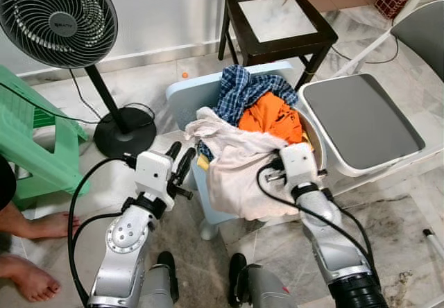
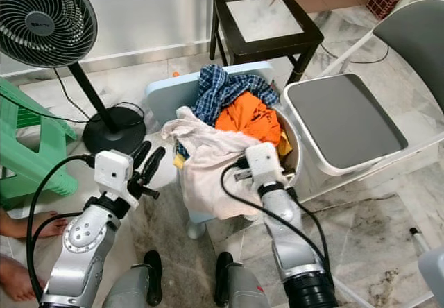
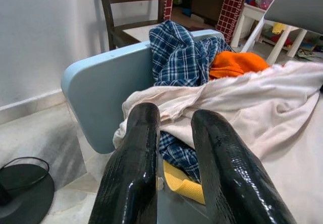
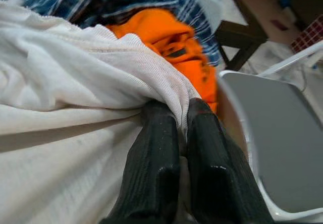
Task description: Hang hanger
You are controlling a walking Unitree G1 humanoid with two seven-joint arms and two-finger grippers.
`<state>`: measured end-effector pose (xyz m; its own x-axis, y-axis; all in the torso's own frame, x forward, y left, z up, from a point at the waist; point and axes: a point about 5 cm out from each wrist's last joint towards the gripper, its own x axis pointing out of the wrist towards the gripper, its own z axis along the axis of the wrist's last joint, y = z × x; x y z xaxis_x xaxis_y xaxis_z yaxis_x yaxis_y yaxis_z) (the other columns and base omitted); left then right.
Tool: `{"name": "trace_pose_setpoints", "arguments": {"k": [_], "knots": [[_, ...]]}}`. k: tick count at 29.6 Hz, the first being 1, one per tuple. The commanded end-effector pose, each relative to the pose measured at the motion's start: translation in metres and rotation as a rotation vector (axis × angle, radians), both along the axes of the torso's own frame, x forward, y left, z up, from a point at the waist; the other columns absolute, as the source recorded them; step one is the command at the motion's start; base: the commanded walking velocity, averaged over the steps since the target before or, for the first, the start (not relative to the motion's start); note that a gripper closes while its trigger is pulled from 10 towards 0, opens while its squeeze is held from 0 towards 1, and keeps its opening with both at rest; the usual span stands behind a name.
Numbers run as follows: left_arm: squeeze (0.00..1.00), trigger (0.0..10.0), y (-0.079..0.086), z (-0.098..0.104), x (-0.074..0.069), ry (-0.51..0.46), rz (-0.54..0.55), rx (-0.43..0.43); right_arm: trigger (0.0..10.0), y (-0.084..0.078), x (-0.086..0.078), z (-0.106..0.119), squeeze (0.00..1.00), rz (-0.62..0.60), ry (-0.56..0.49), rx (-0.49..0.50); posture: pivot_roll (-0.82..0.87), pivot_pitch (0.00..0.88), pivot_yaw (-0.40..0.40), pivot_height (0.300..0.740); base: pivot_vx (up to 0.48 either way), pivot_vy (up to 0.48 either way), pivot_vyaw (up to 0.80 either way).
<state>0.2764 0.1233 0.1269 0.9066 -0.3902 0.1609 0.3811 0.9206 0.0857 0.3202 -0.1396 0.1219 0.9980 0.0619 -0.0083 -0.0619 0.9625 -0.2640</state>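
At frame centre, your right gripper (image 4: 180,114) pinches the cream garment (image 1: 236,162) on the blue chair (image 1: 186,93); left gripper (image 1: 179,157) hovers lower-left, slightly spread.

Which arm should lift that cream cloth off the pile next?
Right, probably. The right pincer is already shut on a fold of the cream cloth. The left pincer is open, beside the blue chair, holding nothing.

Left hand (image 3: 174,133), fingers (image 3: 132,168) slightly apart, points at cream cloth (image 3: 252,103) draped over blue plaid shirt (image 3: 179,52) & orange garment (image 3: 237,62) on light-blue chair (image 3: 101,88).
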Motion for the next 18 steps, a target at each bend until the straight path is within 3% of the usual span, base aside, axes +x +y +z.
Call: {"name": "trace_pose_setpoints", "arguments": {"k": [1,9,13,18], "knots": [[0.00,10.0,-0.001,-0.005,-0.005,0.022,-0.016,-0.001,0.0,-0.016,0.003,0.010,0.00,-0.084,-0.050,0.000,0.13,0.339,-0.093,0.740,0.000,0.000,0.00],[0.00,10.0,-0.001,-0.004,-0.003,0.021,-0.013,0.002,0.0,-0.028,0.008,0.018,0.00,-0.143,-0.080,-0.020,0.13,0.340,-0.093,0.740,0.000,0.000,0.00],[0.00,10.0,0.002,-0.004,-0.003,0.020,-0.003,0.010,0.0,-0.043,0.010,0.016,0.00,-0.231,-0.068,-0.073,0.13,0.342,-0.094,0.740,0.000,0.000,0.00],[0.00,10.0,0.002,-0.004,-0.003,0.020,0.000,0.013,0.0,-0.045,0.011,0.015,0.00,-0.249,-0.057,-0.104,0.13,0.342,-0.094,0.740,0.000,0.000,0.00]]}}
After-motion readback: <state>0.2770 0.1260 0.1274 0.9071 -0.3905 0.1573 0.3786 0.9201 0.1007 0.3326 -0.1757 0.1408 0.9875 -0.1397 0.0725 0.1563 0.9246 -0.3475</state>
